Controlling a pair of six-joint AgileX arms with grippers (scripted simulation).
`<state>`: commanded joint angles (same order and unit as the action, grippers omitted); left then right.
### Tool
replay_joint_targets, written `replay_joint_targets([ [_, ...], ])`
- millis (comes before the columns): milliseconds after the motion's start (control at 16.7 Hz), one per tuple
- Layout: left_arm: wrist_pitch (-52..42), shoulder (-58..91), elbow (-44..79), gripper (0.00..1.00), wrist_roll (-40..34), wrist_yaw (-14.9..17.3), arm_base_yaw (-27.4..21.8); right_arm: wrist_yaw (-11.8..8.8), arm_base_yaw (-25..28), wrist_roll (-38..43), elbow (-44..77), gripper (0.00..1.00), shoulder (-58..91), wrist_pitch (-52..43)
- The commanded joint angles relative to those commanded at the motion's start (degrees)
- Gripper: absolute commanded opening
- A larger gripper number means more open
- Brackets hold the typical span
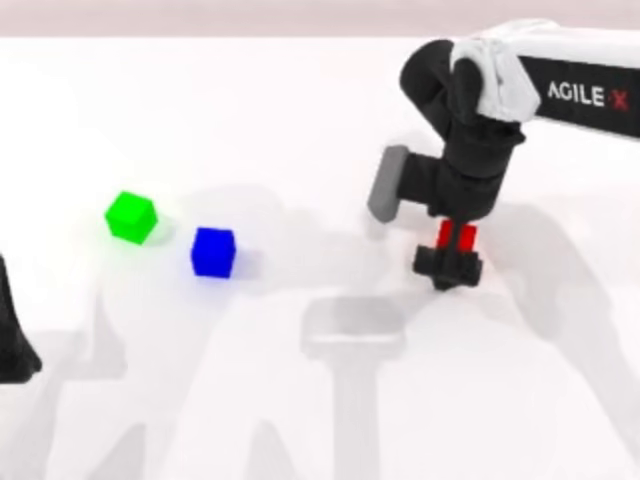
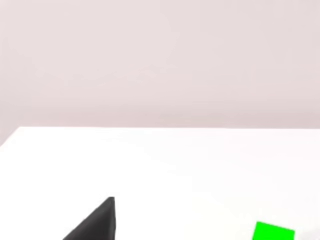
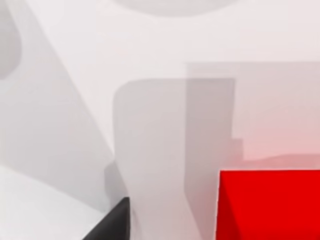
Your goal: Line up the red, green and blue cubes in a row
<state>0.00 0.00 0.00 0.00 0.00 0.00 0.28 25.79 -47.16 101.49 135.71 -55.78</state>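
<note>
The red cube (image 1: 458, 236) sits on the white table right of centre, mostly covered by my right gripper (image 1: 447, 268), which hangs straight down over it and is open. In the right wrist view the red cube (image 3: 270, 205) fills the corner, with a gap between it and one dark fingertip (image 3: 117, 220). The blue cube (image 1: 213, 252) lies left of centre, and the green cube (image 1: 131, 217) a little farther left and back. The green cube (image 2: 273, 232) also shows at the edge of the left wrist view. My left gripper (image 1: 12, 345) is parked at the left edge, open.
The white table (image 1: 320, 400) carries only the three cubes and the arms' shadows. The right arm's grey camera block (image 1: 388, 184) juts out to the left of its wrist. The table's far edge (image 2: 160, 128) meets a plain wall.
</note>
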Motion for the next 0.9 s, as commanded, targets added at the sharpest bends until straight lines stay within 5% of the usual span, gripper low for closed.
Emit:
replay_joint_targets([
  [420, 0.00, 0.00, 0.00, 1.00, 0.00, 0.00, 0.00, 0.00, 0.00, 0.00, 0.00, 0.02, 0.00, 0.00],
  [900, 0.00, 0.00, 0.00, 1.00, 0.00, 0.00, 0.00, 0.00, 0.00, 0.00, 0.00, 0.00, 0.00, 0.00],
])
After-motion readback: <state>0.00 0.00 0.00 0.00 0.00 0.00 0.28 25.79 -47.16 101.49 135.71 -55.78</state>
